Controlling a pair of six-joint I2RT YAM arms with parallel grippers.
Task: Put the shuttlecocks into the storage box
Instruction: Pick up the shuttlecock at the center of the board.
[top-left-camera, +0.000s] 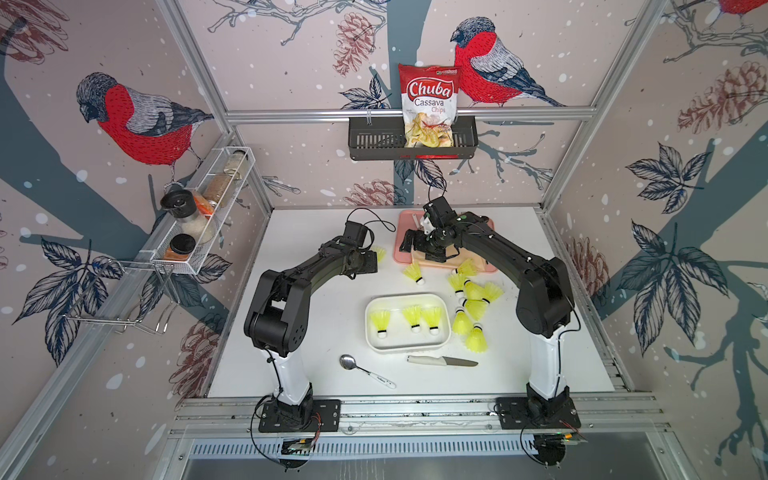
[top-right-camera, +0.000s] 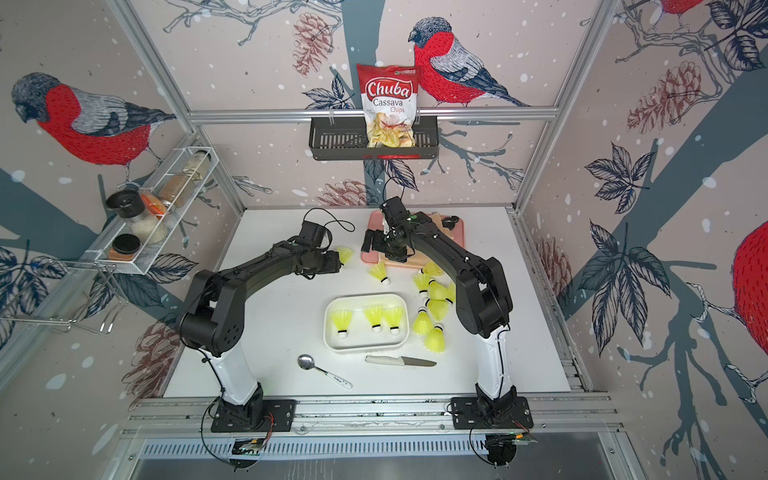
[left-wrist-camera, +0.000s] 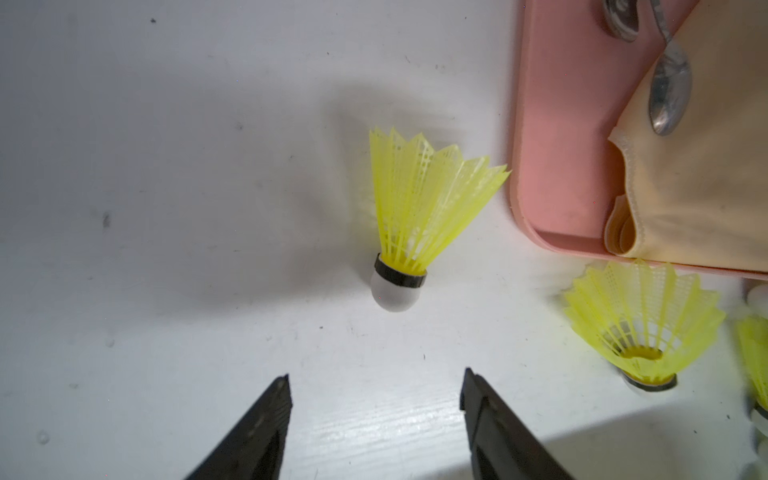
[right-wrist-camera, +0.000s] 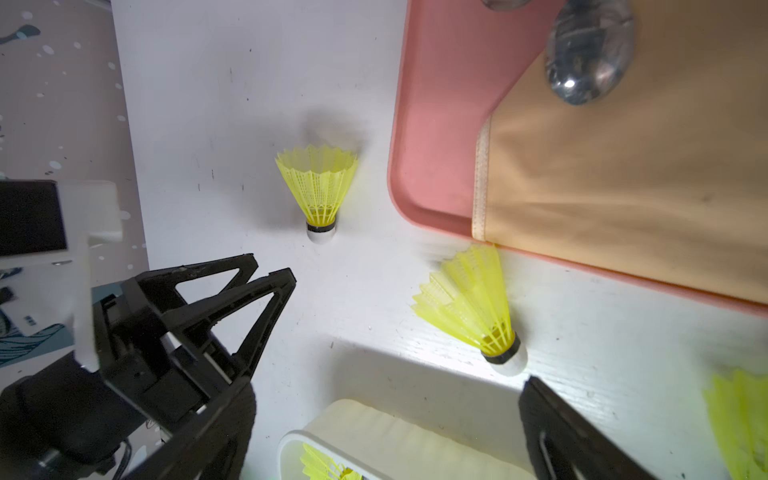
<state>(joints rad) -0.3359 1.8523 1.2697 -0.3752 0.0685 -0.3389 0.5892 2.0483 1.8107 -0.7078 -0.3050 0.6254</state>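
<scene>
White tabletop in a bird-wallpaper booth is carrying the storage box at centre front, with three shuttlecocks lying inside. A loose pile is sitting just beside the box's right end. Left gripper is hovering with fingers spread, empty, facing a lone shuttlecock beside the pink tray. Right gripper is hanging wide apart, empty, near the tray corner.

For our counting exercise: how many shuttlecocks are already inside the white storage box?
3 shuttlecocks lie in a row in the storage box. One is toward the left arm's side, and two sit close together near the middle. None appears hidden.
</scene>
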